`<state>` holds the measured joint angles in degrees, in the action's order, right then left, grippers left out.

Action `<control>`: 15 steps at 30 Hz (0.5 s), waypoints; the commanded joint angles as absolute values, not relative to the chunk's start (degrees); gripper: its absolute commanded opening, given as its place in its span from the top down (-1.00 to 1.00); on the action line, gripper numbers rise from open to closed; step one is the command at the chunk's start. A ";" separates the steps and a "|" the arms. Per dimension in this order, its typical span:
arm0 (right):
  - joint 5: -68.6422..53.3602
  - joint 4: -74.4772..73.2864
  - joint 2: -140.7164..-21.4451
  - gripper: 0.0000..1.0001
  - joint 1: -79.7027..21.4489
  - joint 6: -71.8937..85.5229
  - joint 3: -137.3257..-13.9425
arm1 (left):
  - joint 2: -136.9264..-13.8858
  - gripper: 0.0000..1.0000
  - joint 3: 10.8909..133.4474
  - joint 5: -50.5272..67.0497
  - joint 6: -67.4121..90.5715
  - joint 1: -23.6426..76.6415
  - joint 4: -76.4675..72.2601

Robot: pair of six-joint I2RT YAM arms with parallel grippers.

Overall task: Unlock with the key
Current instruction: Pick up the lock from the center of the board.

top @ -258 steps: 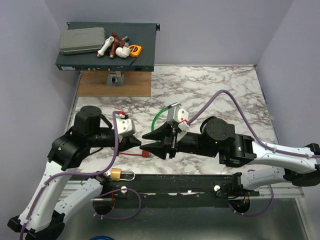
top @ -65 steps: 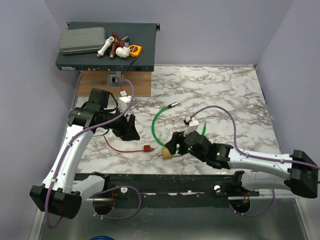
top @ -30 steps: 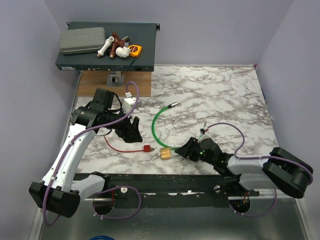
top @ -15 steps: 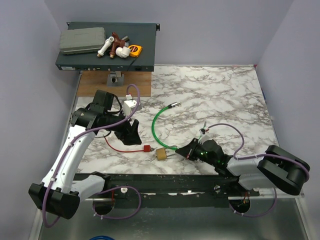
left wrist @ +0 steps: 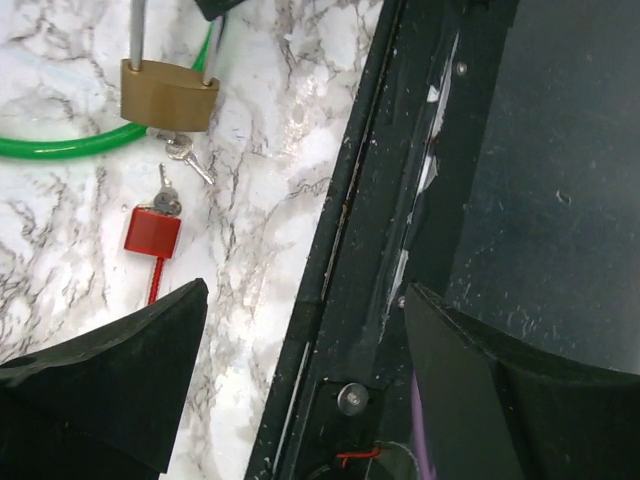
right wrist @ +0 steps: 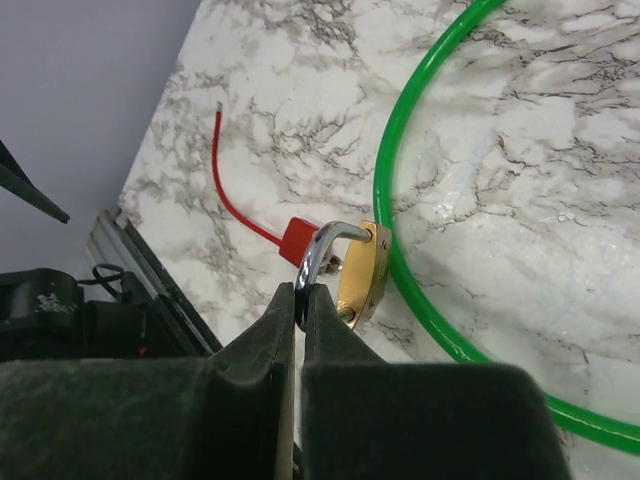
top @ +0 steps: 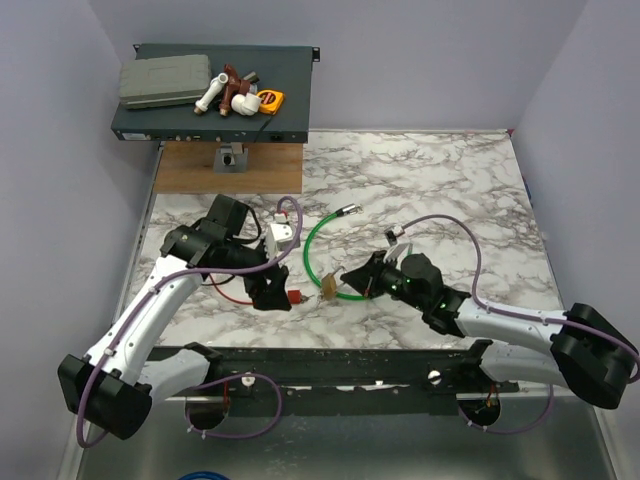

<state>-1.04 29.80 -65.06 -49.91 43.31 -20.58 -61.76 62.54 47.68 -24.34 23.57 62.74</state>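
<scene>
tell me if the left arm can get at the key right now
Probably yes. The key lies uncovered right by the padlock, nothing over it, and the open left pincer hangs close by. The right pincer clamps the shackle on the far side.

Your left arm (top: 140,318) rises from its base at the table's (top: 450,180) near-left corner, bends at the elbow and runs right. This sets the left gripper (top: 272,292) pointing down over the near edge, left of centre, jaws spread wide and holding nothing. Your right arm (top: 505,322) lies low, stretched from the near-right corner toward the middle, and the right gripper (top: 347,276) at its tip has its fingers (right wrist: 250,370) pinched tight on the padlock's (right wrist: 362,272) shackle.
</scene>
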 commanded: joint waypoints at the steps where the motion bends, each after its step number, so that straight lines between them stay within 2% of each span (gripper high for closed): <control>1: -4.37 26.57 -67.21 0.99 -49.91 36.50 -24.54 | -61.91 -0.58 58.16 50.65 -32.69 25.13 56.51; 6: -6.57 23.33 -67.29 0.99 -49.97 33.76 -28.18 | -65.40 -0.58 59.32 47.51 -35.77 25.22 52.95; 11: -10.34 16.97 -65.44 0.99 -49.92 30.48 -34.01 | -64.42 -0.65 60.07 49.81 -42.14 25.65 50.19; 15: -13.80 11.17 -64.11 0.99 -49.98 28.17 -38.67 | -62.13 -0.69 62.62 52.44 -54.19 26.18 56.31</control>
<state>-8.21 14.04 -67.13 -49.89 31.70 -32.80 -65.10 58.70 48.31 -39.62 25.36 52.82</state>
